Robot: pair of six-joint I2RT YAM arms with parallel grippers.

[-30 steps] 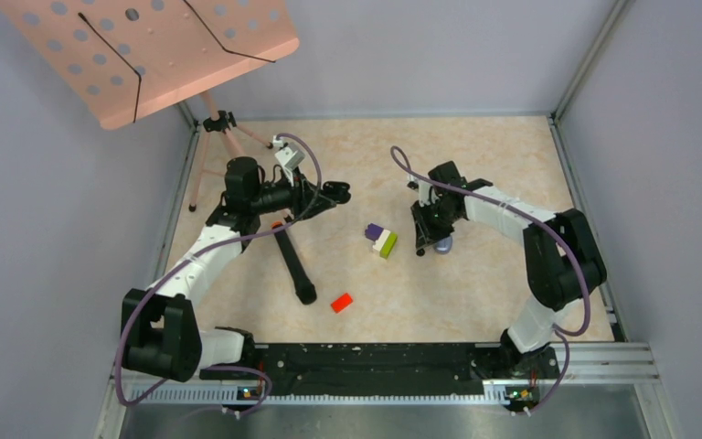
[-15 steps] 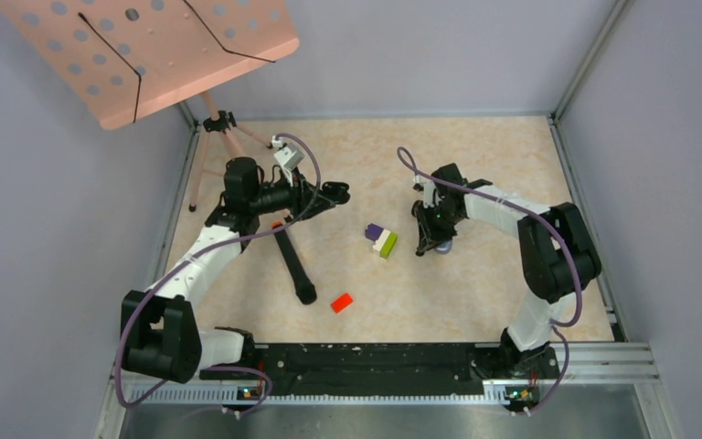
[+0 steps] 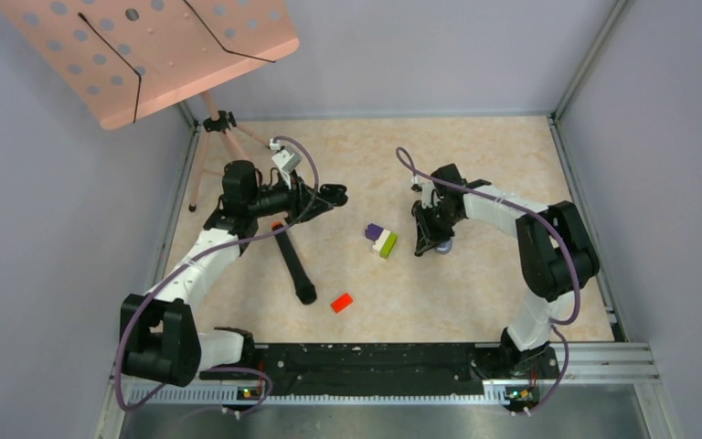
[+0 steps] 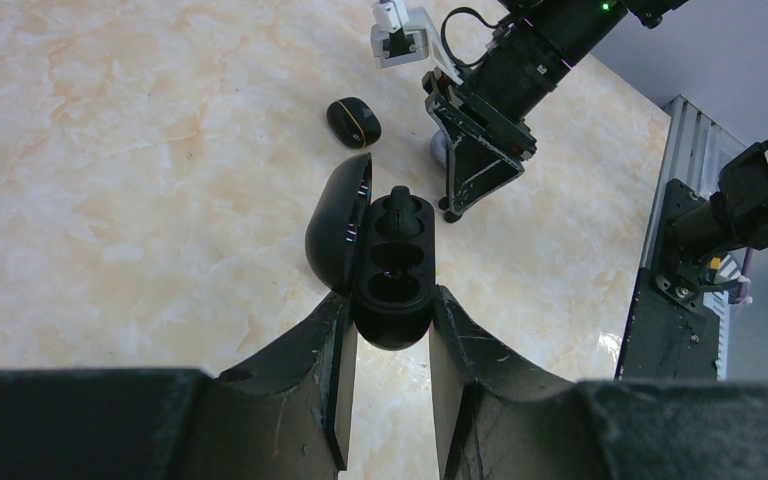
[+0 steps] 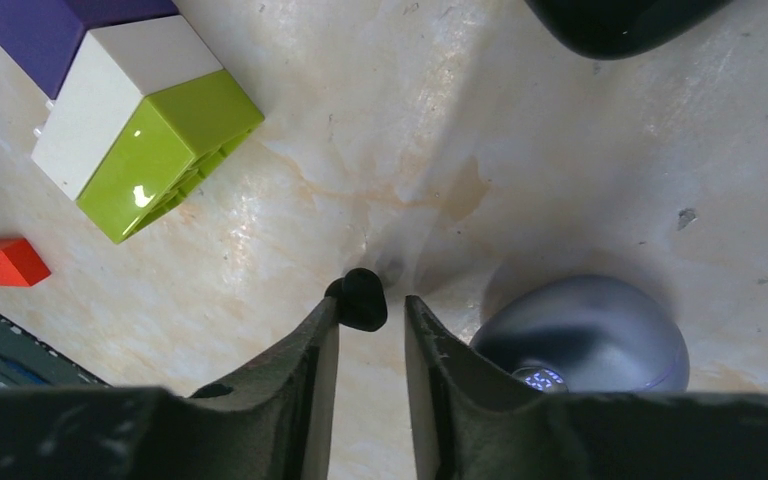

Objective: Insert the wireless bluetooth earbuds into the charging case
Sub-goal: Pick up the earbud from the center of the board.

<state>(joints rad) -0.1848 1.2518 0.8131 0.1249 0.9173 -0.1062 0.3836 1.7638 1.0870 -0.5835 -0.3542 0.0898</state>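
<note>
Change against the preceding second: slight. The right arm's elbow has been swung inward and its cable loop redrawn, while the right gripper (image 5: 372, 312) has been kept low over the same spot. The left arm is barely shifted. The approach is judged finished and the pickup pending.

Right gripper: jaws set narrowly apart around a tiny glossy black earbud (image 5: 360, 298). The earbud is touched by one finger and a sliver of table is seen at the other, so a firm pinch cannot be confirmed.

Left gripper (image 4: 390, 305): clenched on an open black pebble-shaped charging case (image 4: 392, 275). The lid is hinged back, one black bud (image 4: 397, 210) is seated in the far socket, and the near socket is vacant. The case is held well apart from the right gripper, so a carry across is judged necessary.

Also listed:
- closed pale lilac case (image 5: 585, 340), just beside the right fingers
- closed black case (image 4: 353, 122)
- purple-white-lime block stack (image 5: 130, 130)
- red block (image 3: 341, 302)
- long black bar (image 3: 294, 267)

Surface: beige marbled tabletop (image 3: 503, 155).

Room: pale grey-lilac walls (image 3: 420, 55); salmon perforated stand (image 3: 146, 50) at far left.
</note>
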